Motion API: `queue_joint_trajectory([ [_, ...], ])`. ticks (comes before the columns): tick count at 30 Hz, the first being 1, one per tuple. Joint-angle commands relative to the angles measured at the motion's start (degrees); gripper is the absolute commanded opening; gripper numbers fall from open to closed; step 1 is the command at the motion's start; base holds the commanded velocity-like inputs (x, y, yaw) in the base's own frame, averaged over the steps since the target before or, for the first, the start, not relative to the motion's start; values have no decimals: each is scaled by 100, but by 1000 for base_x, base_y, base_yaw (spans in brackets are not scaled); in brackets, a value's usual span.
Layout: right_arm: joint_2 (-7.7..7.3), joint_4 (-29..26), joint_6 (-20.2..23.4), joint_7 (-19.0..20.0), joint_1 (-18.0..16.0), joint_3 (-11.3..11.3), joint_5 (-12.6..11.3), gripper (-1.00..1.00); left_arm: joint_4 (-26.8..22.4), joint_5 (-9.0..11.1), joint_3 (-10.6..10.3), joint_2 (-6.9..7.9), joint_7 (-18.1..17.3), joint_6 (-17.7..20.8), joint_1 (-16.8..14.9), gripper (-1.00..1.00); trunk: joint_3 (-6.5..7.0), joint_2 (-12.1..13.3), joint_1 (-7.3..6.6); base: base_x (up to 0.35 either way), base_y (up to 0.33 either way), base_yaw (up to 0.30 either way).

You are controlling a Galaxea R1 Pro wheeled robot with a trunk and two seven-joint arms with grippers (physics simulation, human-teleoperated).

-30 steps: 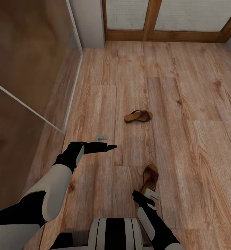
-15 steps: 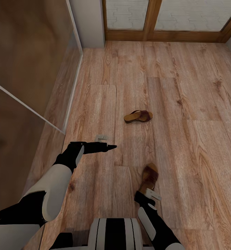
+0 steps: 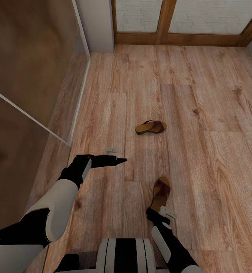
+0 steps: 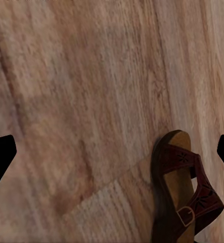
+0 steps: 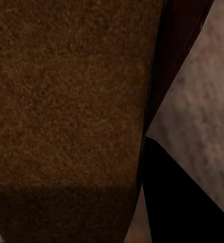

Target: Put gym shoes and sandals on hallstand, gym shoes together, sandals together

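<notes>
Right gripper (image 3: 158, 213): your pincer sits at the heel of the near sandal (image 3: 160, 192) — its wrist view shows the footbed pressed close, so whether it pinches I cannot tell.
Left gripper (image 3: 120, 160): held out over the corridor floor (image 3: 201, 113), fingers spread, holding nothing.
Far sandal (image 3: 151, 127): lies on the planks — well apart from both your grippers.

Even soft light, faint shadows; wrist views blurry.

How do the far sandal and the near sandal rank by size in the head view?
Far sandal and near sandal: about equal; the tool hides the near one's heel, so no ranking.
</notes>
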Motion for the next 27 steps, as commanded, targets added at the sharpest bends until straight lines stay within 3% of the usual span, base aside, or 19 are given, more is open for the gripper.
queue_joint_trajectory([
  [1, -5, -10, 17, -40, 0, 19, -62, -100, -8, -41, 48, -8, -39, 47, -3, 100, -3, -1, -1, 0, 0, 0],
  [25, -30, -28, 7, -41, 0, 28, -68, -100, -8, -41, 48, -3, -36, 66, -14, 100, -3, -1, -1, 0, 0, 0],
  [27, -30, -28, 6, -43, 0, 28, -69, -100, -8, -41, 48, -1, -33, 70, -16, 100, 41, 1, -6, 0, 0, 0],
])
